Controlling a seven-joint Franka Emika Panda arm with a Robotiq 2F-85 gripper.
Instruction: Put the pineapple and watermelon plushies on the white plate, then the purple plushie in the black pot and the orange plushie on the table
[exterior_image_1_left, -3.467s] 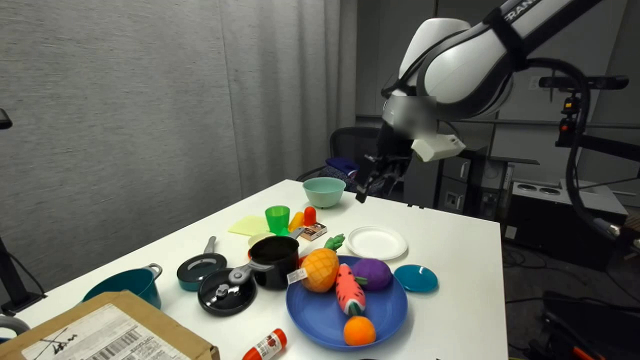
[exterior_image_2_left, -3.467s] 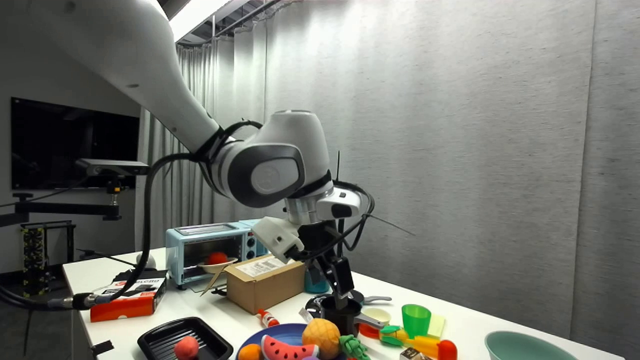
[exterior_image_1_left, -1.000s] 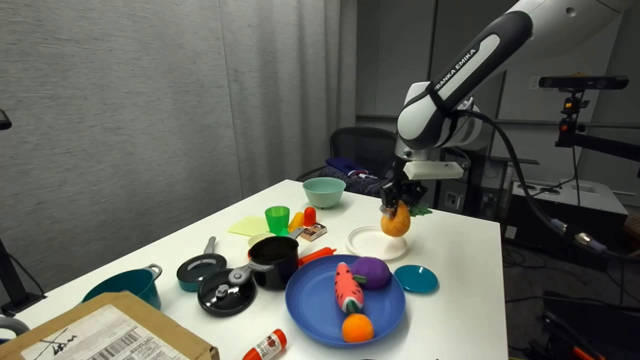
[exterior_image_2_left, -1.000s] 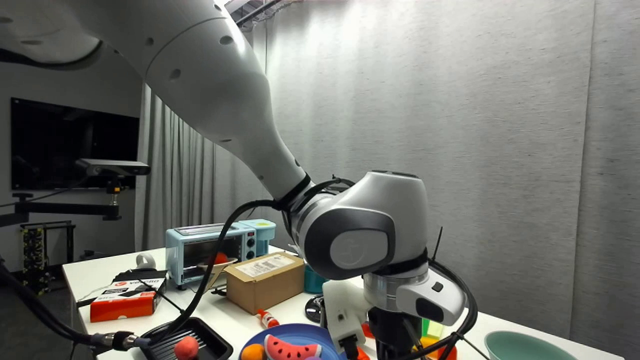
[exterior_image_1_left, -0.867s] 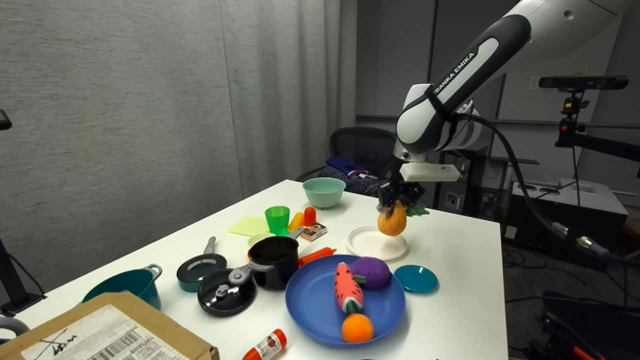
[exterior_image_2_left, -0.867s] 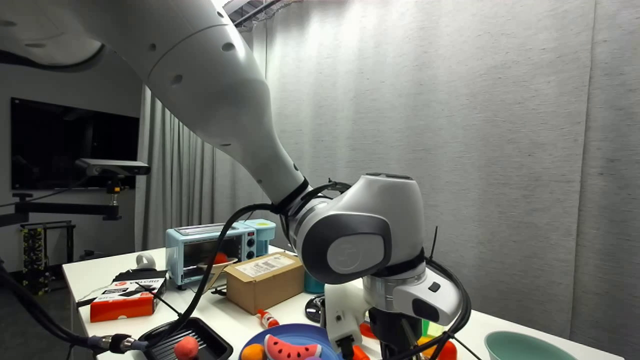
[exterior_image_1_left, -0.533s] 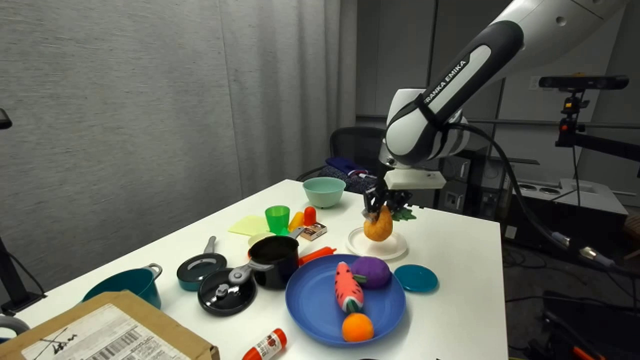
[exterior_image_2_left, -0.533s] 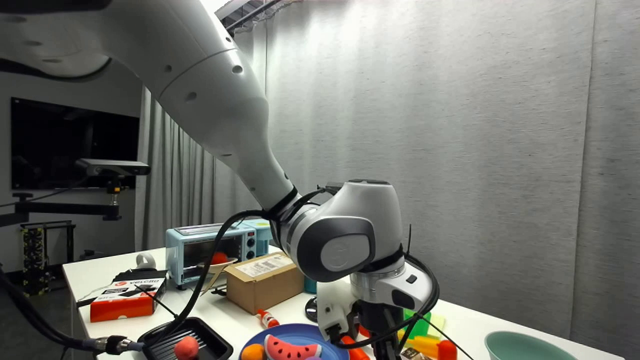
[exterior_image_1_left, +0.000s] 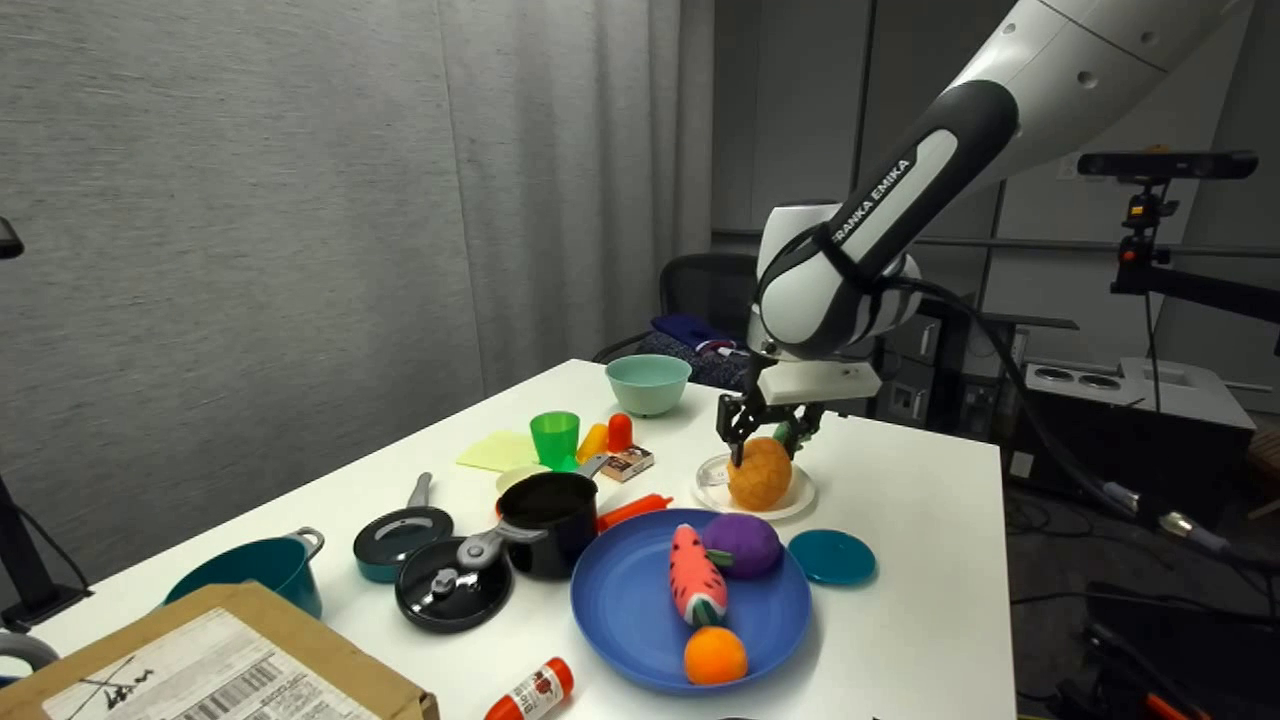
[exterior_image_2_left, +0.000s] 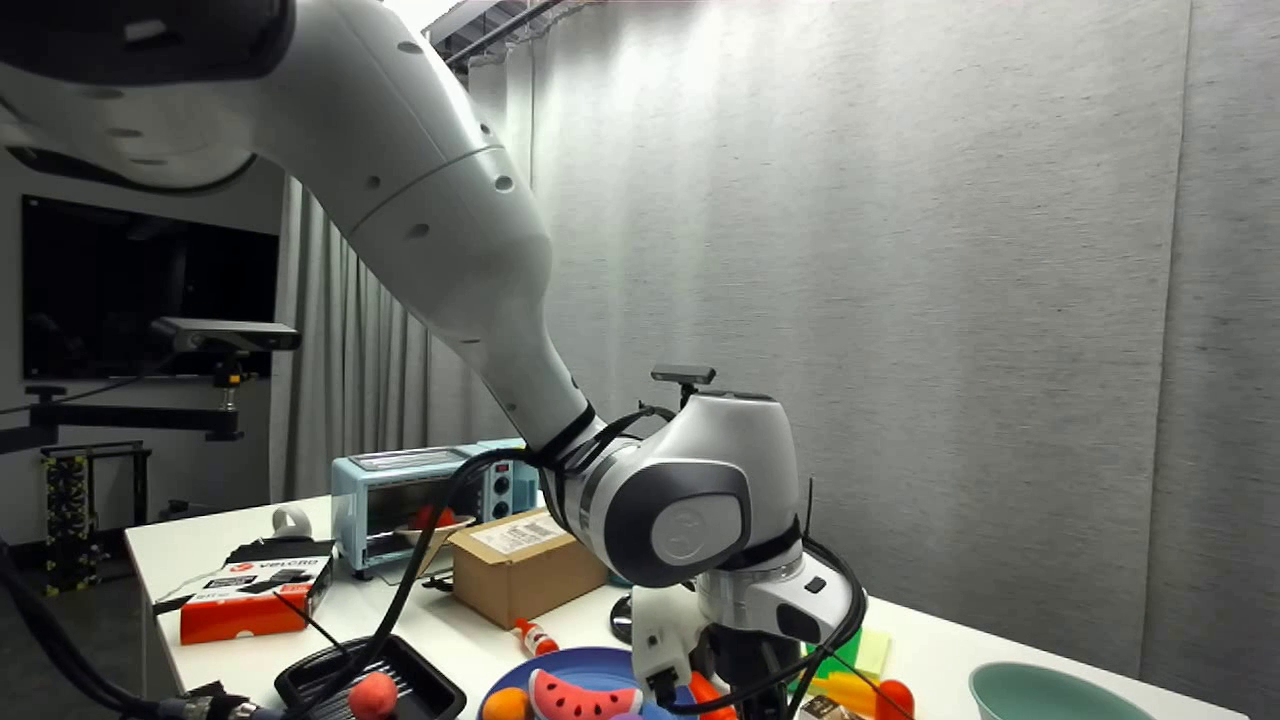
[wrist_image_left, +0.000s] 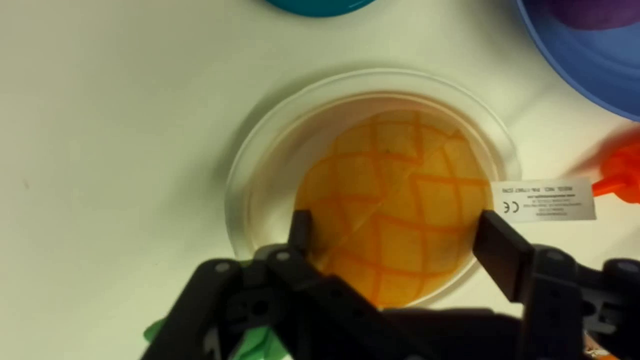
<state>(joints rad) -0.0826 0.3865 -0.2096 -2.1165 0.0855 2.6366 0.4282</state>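
Note:
The pineapple plushie (exterior_image_1_left: 760, 475) rests on the white plate (exterior_image_1_left: 803, 497); in the wrist view the pineapple (wrist_image_left: 400, 190) covers most of the plate (wrist_image_left: 380, 80). My gripper (exterior_image_1_left: 768, 448) is open, its fingers (wrist_image_left: 394, 230) wide apart on either side of the pineapple's body. I cannot tell whether they touch it. The watermelon plushie (exterior_image_1_left: 696, 578), purple plushie (exterior_image_1_left: 745, 547) and orange plushie (exterior_image_1_left: 715, 656) lie on the blue plate (exterior_image_1_left: 615, 630). The black pot (exterior_image_1_left: 562, 530) stands beside that plate. In an exterior view my arm hides the pot, while the watermelon (exterior_image_2_left: 580, 697) shows.
A teal lid (exterior_image_1_left: 832, 557) lies near the white plate. A red bottle (exterior_image_1_left: 635, 511), small box (exterior_image_1_left: 628, 463), green cup (exterior_image_1_left: 555, 439) and mint bowl (exterior_image_1_left: 648, 384) stand around. A black lid (exterior_image_1_left: 455, 590), teal pot (exterior_image_1_left: 250, 572) and cardboard box (exterior_image_1_left: 220, 660) are farther off.
The pineapple left the blue plate in my gripper, moved over the white plate and came down onto it. My gripper lowered with it, and its fingers have spread apart.

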